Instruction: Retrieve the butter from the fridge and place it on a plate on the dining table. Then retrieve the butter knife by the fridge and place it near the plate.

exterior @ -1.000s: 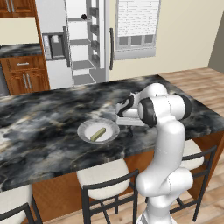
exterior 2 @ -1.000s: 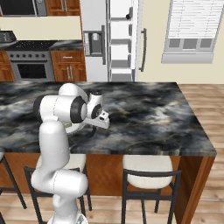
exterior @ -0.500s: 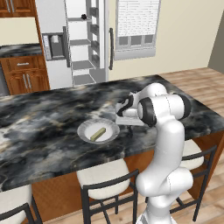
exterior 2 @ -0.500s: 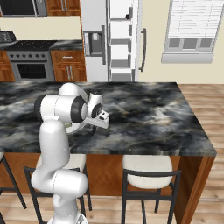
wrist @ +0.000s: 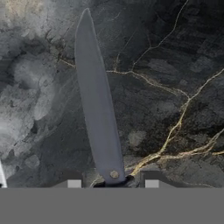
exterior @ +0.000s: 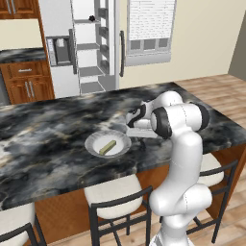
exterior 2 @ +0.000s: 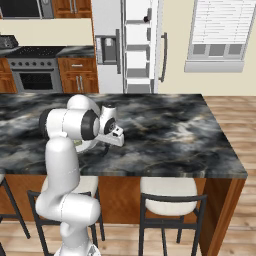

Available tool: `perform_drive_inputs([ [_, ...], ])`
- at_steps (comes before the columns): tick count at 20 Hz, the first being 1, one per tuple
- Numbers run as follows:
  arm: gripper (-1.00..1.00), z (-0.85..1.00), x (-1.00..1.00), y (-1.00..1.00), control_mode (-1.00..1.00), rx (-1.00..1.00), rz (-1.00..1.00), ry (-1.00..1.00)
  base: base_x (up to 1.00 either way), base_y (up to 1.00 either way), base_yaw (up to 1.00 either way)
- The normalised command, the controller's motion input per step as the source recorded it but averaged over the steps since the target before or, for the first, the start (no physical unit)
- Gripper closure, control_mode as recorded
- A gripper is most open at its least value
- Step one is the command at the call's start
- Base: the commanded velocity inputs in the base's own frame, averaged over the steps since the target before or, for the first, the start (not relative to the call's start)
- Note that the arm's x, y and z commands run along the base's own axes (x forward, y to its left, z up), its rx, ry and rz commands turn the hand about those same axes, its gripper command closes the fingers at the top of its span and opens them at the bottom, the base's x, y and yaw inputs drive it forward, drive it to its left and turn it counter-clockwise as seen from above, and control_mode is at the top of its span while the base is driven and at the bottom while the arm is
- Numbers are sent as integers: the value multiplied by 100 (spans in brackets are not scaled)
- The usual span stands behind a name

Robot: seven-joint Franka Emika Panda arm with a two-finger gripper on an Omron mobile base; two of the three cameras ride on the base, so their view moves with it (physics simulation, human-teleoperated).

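The butter knife, a long grey blade, lies flat on the marbled dining table, its handle end between my fingertips. My gripper is open, with a small gap on each side of the knife. In the left base view the gripper points down at the table just right of the plate. The pale butter rests in that plate. The grey fridge stands at the back with one door open, showing white shelves.
Stools line the near side of the table. The table's right end drops off to wooden floor. A stove and wooden cabinets stand to the left of the fridge, and a window to its right.
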Motion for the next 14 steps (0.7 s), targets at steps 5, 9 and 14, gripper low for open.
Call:
perform_drive_inputs([
  [5,-100,0,0,0,-100,0,0,0,0,0,0],
  [9,-100,0,0,0,-100,0,0,0,0,0,0],
  [14,-100,12,-4,-3,-100,-2,0,0,0,0,0],
])
